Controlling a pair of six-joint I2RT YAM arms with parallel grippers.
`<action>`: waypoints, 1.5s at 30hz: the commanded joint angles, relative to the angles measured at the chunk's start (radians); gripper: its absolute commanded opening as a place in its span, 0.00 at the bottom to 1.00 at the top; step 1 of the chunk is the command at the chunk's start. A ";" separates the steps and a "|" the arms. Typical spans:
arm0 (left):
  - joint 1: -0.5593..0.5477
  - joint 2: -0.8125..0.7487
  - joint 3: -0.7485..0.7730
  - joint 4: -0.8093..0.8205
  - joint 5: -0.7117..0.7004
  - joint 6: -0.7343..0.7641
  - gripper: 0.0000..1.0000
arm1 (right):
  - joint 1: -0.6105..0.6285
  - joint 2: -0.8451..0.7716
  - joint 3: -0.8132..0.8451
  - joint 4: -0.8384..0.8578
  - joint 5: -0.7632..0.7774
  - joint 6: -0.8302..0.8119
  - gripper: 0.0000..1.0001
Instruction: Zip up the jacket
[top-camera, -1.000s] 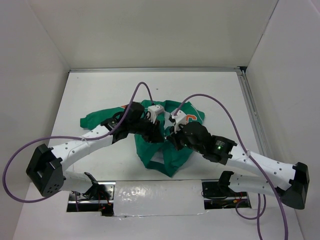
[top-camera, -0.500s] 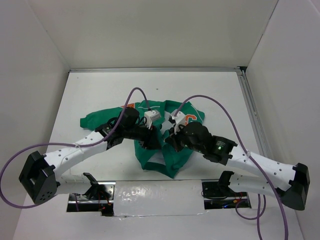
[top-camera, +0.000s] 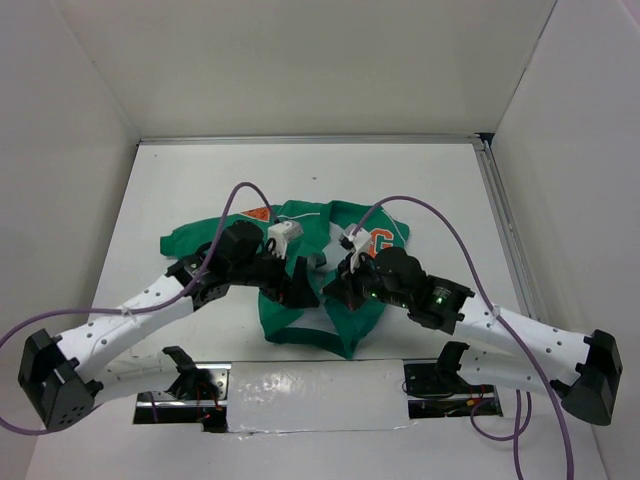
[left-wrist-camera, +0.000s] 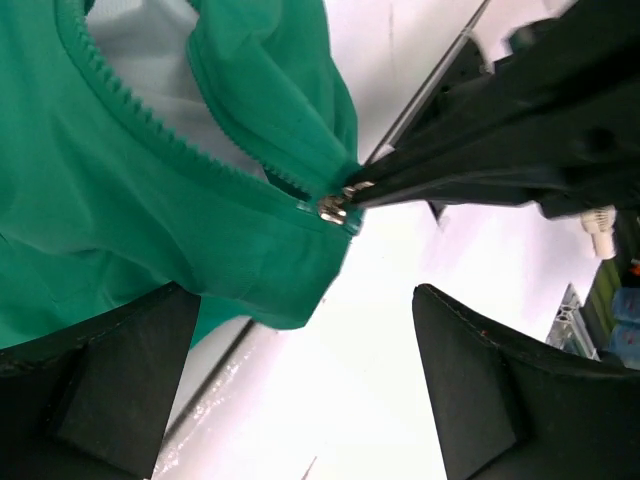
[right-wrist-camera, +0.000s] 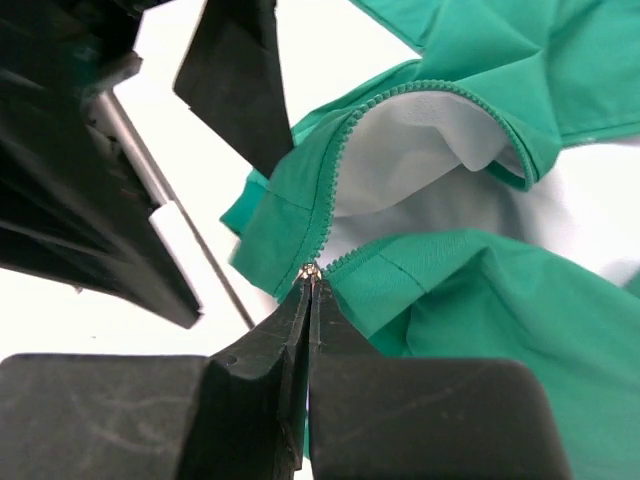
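The green jacket (top-camera: 335, 325) lies crumpled mid-table with its orange "G" patch (top-camera: 378, 238) to the right of the collar and its front open, white lining (right-wrist-camera: 420, 150) showing. My right gripper (right-wrist-camera: 312, 282) is shut on the metal zipper pull (right-wrist-camera: 311, 268) at the bottom of the zip, where the two rows of teeth meet. My left gripper (left-wrist-camera: 305, 345) stands wide open just beside the jacket's hem (left-wrist-camera: 270, 290), holding nothing. The slider (left-wrist-camera: 333, 208) shows ahead of it, pinched by the right fingers (left-wrist-camera: 480, 170). From above, both grippers (top-camera: 318, 285) meet over the jacket's lower front.
White enclosure walls stand on three sides, with a metal rail (top-camera: 500, 220) along the right edge. A taped cut-out strip (top-camera: 300, 385) runs between the arm bases. Purple cables (top-camera: 420, 205) arc above both arms.
My left gripper has opened wide and let go of the jacket, and the left arm has drawn back to the left. The right gripper stays shut on the zipper pull.
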 joint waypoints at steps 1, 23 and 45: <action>-0.005 -0.093 -0.023 -0.033 -0.012 -0.100 0.99 | 0.000 0.010 -0.011 0.113 -0.056 0.051 0.00; -0.028 -0.480 -0.284 -0.137 -0.157 -0.744 0.91 | 0.039 0.102 -0.160 0.510 -0.171 0.342 0.00; -0.343 -0.302 -0.097 -0.152 -0.487 -0.183 0.80 | 0.050 0.110 -0.139 0.489 -0.194 0.352 0.00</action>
